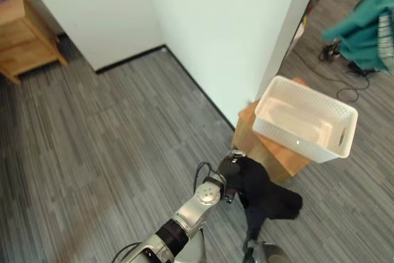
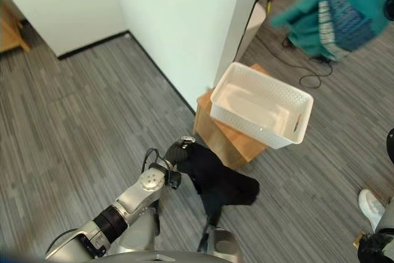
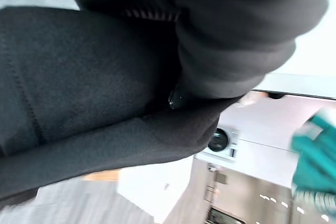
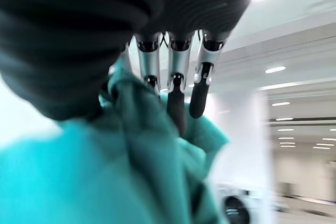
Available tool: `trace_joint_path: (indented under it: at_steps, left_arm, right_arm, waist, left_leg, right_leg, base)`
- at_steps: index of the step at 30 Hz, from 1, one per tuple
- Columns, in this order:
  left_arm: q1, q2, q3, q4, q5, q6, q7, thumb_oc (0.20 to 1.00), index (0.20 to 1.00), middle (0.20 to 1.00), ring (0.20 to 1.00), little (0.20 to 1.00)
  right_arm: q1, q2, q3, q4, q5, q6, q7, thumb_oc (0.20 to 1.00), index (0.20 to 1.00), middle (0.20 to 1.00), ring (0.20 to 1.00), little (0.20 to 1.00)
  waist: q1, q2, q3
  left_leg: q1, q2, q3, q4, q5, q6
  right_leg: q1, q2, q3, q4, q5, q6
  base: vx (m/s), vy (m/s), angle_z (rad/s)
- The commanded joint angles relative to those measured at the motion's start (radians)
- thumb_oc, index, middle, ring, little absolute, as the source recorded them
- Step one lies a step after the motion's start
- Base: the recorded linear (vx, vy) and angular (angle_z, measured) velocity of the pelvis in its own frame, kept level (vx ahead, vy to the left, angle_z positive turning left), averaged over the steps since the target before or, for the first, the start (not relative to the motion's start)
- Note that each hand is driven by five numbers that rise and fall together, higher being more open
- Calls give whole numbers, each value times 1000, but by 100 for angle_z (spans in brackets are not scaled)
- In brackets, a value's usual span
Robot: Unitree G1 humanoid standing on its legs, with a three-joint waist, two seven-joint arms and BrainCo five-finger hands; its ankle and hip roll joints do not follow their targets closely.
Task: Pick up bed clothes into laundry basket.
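**Black garment on left hand, teal cloth in right, basket waiting on stool**

Far left, against the white wall: a wooden nightstand on the grey carpet.

Lower centre, at the end of the arm reaching in from below: left hand, its dark cover against a black garment it holds. Garment draped over the hand and hanging down past it, off the floor, bunched into a lump at its lower end. Fingers curled nearly closed on the cloth.

Just right of the hand and a little beyond it: a low wooden stool by the wall's corner. On top, a white basket with perforated walls and a slot handle, sitting askew and overhanging the stool's edge. Nothing inside.

Upper right, held up well apart from the basket: teal cloth with a striped patch. In the right wrist view, right hand closed on that teal cloth, dark fingertips pressed into a bunched fold.

Bottom right corner of the right eye view: a person's white shoe on the carpet.
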Motion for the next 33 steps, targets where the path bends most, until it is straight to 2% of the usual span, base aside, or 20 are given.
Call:
trace_joint_path:
  at_steps: [1, 4, 9, 13, 17, 18, 20, 22, 23, 24, 25, 26, 27, 31, 33]
  left_arm:
    - [-103, -40, -29, -60, 10, -77, 11, 200, 200, 200, 200, 200]
    - [-115, -53, -9, -18, 28, -77, 32, 200, 200, 200, 200, 200]
    - [-157, -63, 1, 12, 45, -77, 44, 200, 200, 200, 200, 200]
    - [-210, -71, 4, 34, 63, -83, 62, 200, 200, 200, 200, 200]
    - [-233, -69, 13, 33, 68, -91, 69, 200, 200, 200, 200, 200]
    - [-236, -68, 15, 34, 67, -93, 69, 200, 200, 200, 200, 200]
    - [-237, -64, 30, 21, 64, -95, 69, 200, 200, 200, 200, 200]
    - [-225, -47, 76, -27, 73, -97, 79, 200, 200, 200, 200, 200]
    - [-201, -35, 150, -84, 88, -104, 100, 200, 200, 200, 200, 200]
    - [-197, -23, 136, -88, 88, -102, 100, 200, 200, 200, 200, 200]
    - [-177, -24, 213, -133, 101, -110, 125, 200, 200, 200, 200, 200]
    - [-156, -11, 224, -175, 111, -109, 128, 200, 200, 200, 200, 200]
    - [-138, -3, 233, -218, 117, -111, 125, 200, 200, 200, 200, 200]
    - [-128, 17, 243, -343, 115, -116, 112, 200, 200, 200, 200, 200]
    - [-170, 13, 225, -391, 103, -116, 102, 200, 200, 200, 200, 200]
  right_arm:
    - [-141, -81, 33, -23, 14, 23, -57, 200, 200, 200, 200, 200]
    - [-68, -57, -28, -43, 14, 31, -70, 200, 200, 200, 200, 200]
    - [112, -37, -174, -75, 1, 50, -84, 200, 200, 200, 200, 200]
    - [134, -20, -180, -27, -4, 63, -87, 200, 200, 200, 200, 200]
    - [123, -29, -157, 62, -12, 70, -81, 200, 200, 200, 200, 200]
    - [112, -26, -152, 82, -4, 72, -82, 1000, 1000, 1000, 1000, 1000]
    - [118, -26, -162, 85, 11, 65, -88, 1000, 1000, 1000, 1000, 1000]
    - [213, -38, -234, -18, 18, 54, -102, 1000, 1000, 1000, 1000, 1000]
    - [381, -40, -373, -192, 8, 45, -124, 1000, 1000, 1000, 1000, 1000]
    - [440, -39, -430, -216, -1, 52, -123, 1000, 1000, 1000, 1000, 1000]
    - [683, 4, -611, -346, -43, 46, -135, 1000, 1000, 1000, 1000, 1000]
    - [852, 54, -739, -421, -68, 45, -135, 1000, 1000, 1000, 1000, 1000]
    - [981, 102, -817, -456, -87, 40, -128, 1000, 1000, 1000, 1000, 1000]
    - [1230, 219, -929, -530, -95, 7, -90, 1000, 1000, 1000, 1000, 1000]
    - [1321, 298, -931, -516, -83, -7, -70, 1000, 1000, 1000, 1000, 1000]
  waist:
    - [-3, -23, 68]
    - [-16, -34, 76]
    - [-13, -53, 107]
    - [-14, -51, 113]
    - [-13, -36, 113]
    - [-12, -30, 113]
    - [-9, -16, 113]
    - [-12, -4, 113]
    - [-29, 10, 113]
    - [-17, 0, 113]
    - [-39, 10, 98]
    - [-34, 8, 76]
    - [-30, 10, 48]
    - [-38, 7, -31]
    - [-51, 11, -77]
  left_leg:
    - [-63, 55, 2, 31, -15, -67]
    - [-50, 56, 26, -18, -9, -61]
    - [-47, 55, 65, -92, 20, -59]
    - [-106, 62, 63, -113, 38, -72]
    - [-163, 61, 57, -116, 53, -83]
    - [-169, 60, 58, -116, 54, -84]
    - [-166, 56, 63, -116, 54, -85]
    - [-147, 53, 64, -116, 46, -82]
    - [-101, 48, 65, -116, 26, -78]
    - [-103, 47, 63, -116, 33, -76]
    - [-49, 42, 63, -116, 14, -68]
    - [-23, 37, 57, -116, 1, -63]
    - [0, 33, 55, -116, -10, -58]
    - [54, 18, 50, -116, -30, -42]
    - [89, 10, 51, -116, -41, -32]
  right_leg:
    - [-17, -43, 47, 5, -114, 45]
    - [-59, -48, 72, 1, -90, 62]
    - [-123, -60, 108, -1, -68, 85]
    - [-192, -70, 106, -1, -57, 103]
    - [-240, -82, 100, -1, -46, 115]
    - [-245, -85, 99, -1, -43, 118]
    - [-241, -92, 95, -1, -42, 124]
    - [-224, -97, 93, -1, -42, 129]
    - [-186, -99, 91, -1, -49, 130]
    - [-186, -99, 90, -1, -44, 129]
    - [-143, -100, 88, -1, -46, 127]
    - [-115, -101, 80, -1, -52, 126]
    - [-93, -101, 77, -1, -57, 124]
    - [-34, -94, 69, -1, -76, 114]
    - [6, -88, 70, -1, -92, 107]
  base:
    - [-114, 47, 14]
    - [-45, 31, -11]
    - [-67, 29, -22]
    - [-86, 12, -8]
    - [-67, 13, 1]
    - [-72, 29, 0]
    - [-35, 44, 1]
    - [-1, 47, 2]
    - [3, 31, 4]
    - [85, 26, 6]
    - [112, 12, 12]
    - [210, 13, 17]
    - [191, 1, 24]
    - [152, -5, 26]
    - [173, 1, -4]
